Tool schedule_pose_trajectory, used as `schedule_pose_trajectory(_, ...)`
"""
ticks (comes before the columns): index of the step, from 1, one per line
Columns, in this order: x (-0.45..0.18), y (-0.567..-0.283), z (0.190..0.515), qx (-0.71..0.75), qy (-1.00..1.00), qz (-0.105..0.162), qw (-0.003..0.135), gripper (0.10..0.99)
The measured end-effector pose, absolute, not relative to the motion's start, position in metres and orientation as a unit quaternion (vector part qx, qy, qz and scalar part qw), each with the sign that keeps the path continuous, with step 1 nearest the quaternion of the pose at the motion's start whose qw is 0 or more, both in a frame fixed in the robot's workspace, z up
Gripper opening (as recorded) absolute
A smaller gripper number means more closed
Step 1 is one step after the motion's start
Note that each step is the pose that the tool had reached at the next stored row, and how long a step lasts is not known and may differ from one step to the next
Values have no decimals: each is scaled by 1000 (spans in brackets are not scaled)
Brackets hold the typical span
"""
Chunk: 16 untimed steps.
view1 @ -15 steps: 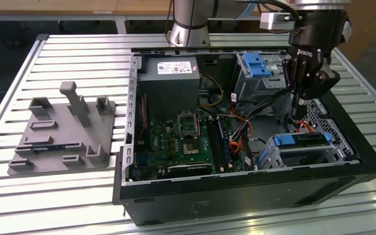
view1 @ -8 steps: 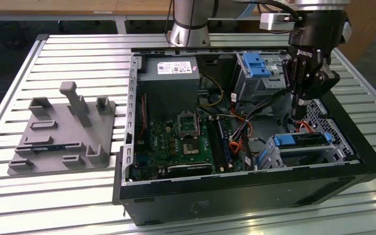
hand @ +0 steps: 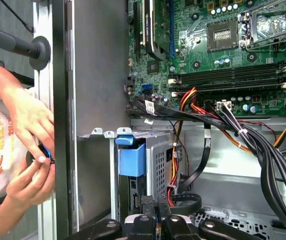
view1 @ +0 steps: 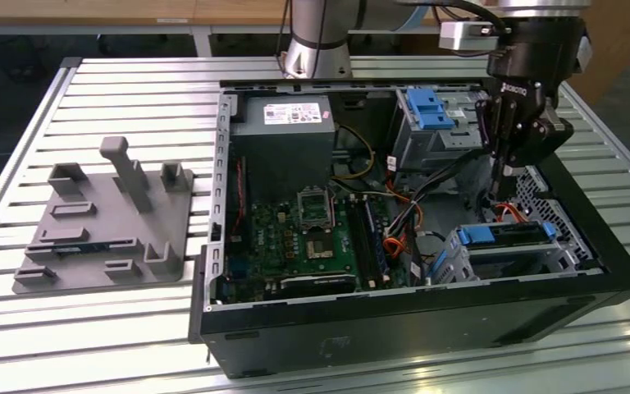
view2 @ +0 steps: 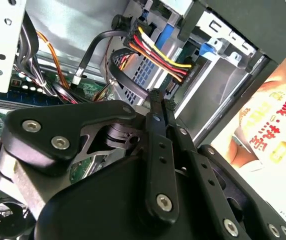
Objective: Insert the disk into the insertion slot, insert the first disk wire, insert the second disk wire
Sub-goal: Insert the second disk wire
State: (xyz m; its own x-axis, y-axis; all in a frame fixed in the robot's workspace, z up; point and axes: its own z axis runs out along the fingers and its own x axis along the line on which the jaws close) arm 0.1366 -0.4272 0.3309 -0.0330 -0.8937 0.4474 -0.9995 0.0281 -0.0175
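The gripper (view1: 504, 187) is held nearly shut, apparently on a black cable, just above the disk (view1: 509, 235) already seated in the insertion slot (view1: 561, 256); cables (view1: 430, 176) are bunched alongside.

One open computer case (view1: 425, 312) sits on the slatted table (view1: 129, 328), holding one motherboard (view1: 304, 246), one power supply (view1: 282, 131) and two drive cages with blue carriers (view1: 430, 111) (view1: 507, 236). One grey fixture plate (view1: 102, 234) lies beside it. In the first wrist view, two hands (hand: 30, 120) (hand: 30, 182) meet outside the case wall.
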Motion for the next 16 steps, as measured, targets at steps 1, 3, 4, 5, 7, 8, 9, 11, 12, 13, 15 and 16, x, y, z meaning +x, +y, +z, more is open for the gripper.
schedule_pose_trajectory(1,138,-427,331,677,-699,165,160,145)
schedule_pose_trajectory(3,141,-427,331,678,-698,162,163,145)
schedule_pose_trajectory(4,141,-427,331,678,-698,162,164,145)
schedule_pose_trajectory(5,141,-428,331,678,-698,162,163,145)
schedule_pose_trajectory(7,141,-430,331,679,-698,160,162,145)
schedule_pose_trajectory(8,141,-431,331,679,-698,159,161,145)
schedule_pose_trajectory(9,141,-433,331,679,-699,158,160,145)
schedule_pose_trajectory(11,141,-435,331,681,-700,150,152,145)
schedule_pose_trajectory(12,141,-437,331,682,-702,143,146,145)
schedule_pose_trajectory(13,141,-438,331,684,-703,137,140,145)
schedule_pose_trajectory(15,141,-441,331,686,-705,126,129,145)
schedule_pose_trajectory(16,141,-443,331,687,-706,121,124,145)
